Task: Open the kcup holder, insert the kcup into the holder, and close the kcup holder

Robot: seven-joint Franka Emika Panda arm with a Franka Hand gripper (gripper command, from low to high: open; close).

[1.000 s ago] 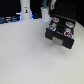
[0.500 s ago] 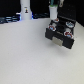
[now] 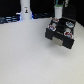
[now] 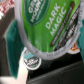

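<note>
Pod held over the open pod drawer

Pod (image 4: 47,25) with a round green lid fills most of the wrist view, its lid printed with white lettering and facing the camera. A teal finger (image 4: 11,42) presses against one side of it, and a second teal shape shows at the opposite edge, so the jaws appear clenched on the pod. Just beyond the pod a second, smaller pod (image 4: 31,60) with a white and green lid sits beside a dark edge of the drawer unit (image 4: 60,75).

In the exterior view the black drawer unit (image 3: 61,32) stands on the white bench (image 3: 30,57), toward the exterior view's right and near the far edge. Its tray (image 3: 64,42) is slid out toward the camera, and small red and pale spots sit in the round slots, too blurred to count. The arm (image 3: 58,7) comes down from above right over the unit; the pod itself shows there as a small white cup with a green top. A white bottle-like thing (image 3: 25,10) stands at the back, toward the exterior view's left, well apart from the unit.
</note>
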